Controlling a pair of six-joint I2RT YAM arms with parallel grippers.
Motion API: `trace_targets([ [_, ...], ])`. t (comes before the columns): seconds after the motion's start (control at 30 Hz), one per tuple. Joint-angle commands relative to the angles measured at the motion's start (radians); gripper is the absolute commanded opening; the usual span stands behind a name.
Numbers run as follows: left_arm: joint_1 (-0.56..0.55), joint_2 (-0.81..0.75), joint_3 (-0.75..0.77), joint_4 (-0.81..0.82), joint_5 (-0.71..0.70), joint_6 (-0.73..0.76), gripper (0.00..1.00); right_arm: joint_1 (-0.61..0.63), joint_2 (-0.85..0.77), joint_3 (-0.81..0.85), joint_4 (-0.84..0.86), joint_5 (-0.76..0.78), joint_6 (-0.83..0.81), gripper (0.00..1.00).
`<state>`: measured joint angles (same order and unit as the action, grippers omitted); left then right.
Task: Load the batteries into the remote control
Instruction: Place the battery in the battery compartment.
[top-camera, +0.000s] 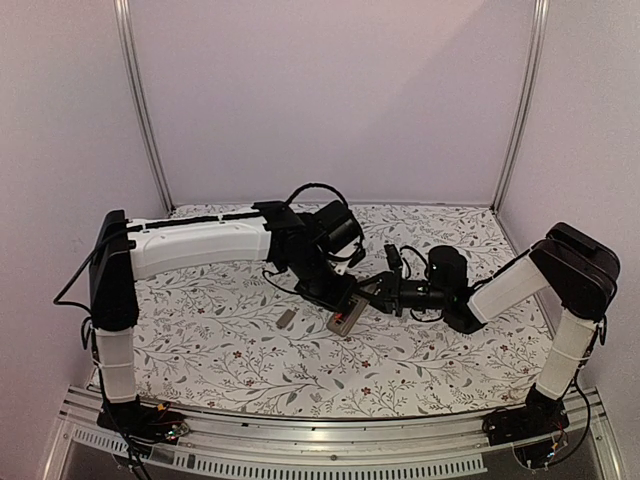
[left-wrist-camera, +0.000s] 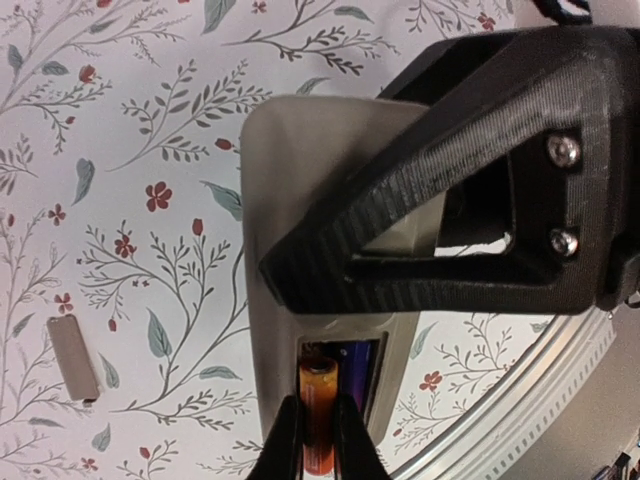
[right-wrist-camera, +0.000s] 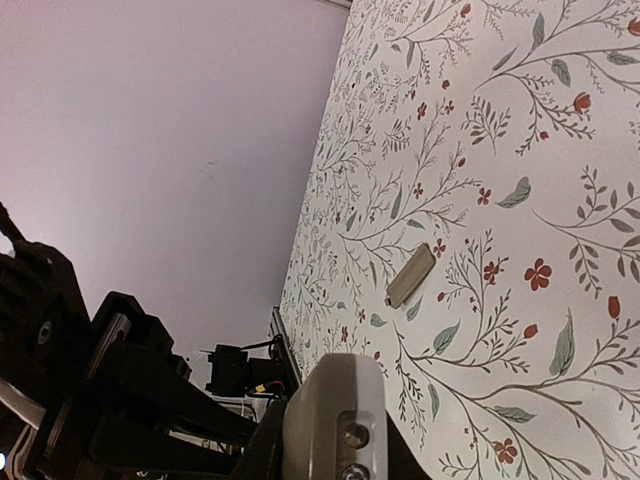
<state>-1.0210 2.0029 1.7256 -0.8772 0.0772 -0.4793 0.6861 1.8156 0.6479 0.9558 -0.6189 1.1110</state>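
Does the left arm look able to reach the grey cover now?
Probably, once freed: the left gripper pinches the orange battery in the remote control; the cover lies bare on the table nearby.

Table (top-camera: 220, 340): white cloth, leaf-and-red-flower print. On it: flat grey cover sliver (top-camera: 286, 319); just right of it, apart, held up, remote control (top-camera: 341, 323), grey-beige back up, near centre

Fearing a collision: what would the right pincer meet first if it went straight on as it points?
Probably the remote control: the right pincer, holding it, sits at its open bay, though depth is unclear.
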Motion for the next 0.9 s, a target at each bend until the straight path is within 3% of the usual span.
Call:
trace_targets([
  [0.0,-0.005,0.038,0.025,-0.003,-0.004,0.005,0.02,0.021,-0.005,0.025,0.023,-0.017,-0.010,0.03],
  [0.23,-0.007,0.041,0.026,-0.012,-0.018,0.012,0.11,0.021,-0.009,0.027,0.027,-0.015,-0.010,0.04],
  [0.73,-0.020,0.039,0.012,-0.031,-0.006,0.017,0.11,0.011,-0.012,0.006,0.074,0.004,0.020,0.04],
  [0.87,-0.022,0.042,0.015,-0.037,-0.009,0.019,0.15,0.010,-0.010,0.002,0.085,0.004,0.027,0.04],
])
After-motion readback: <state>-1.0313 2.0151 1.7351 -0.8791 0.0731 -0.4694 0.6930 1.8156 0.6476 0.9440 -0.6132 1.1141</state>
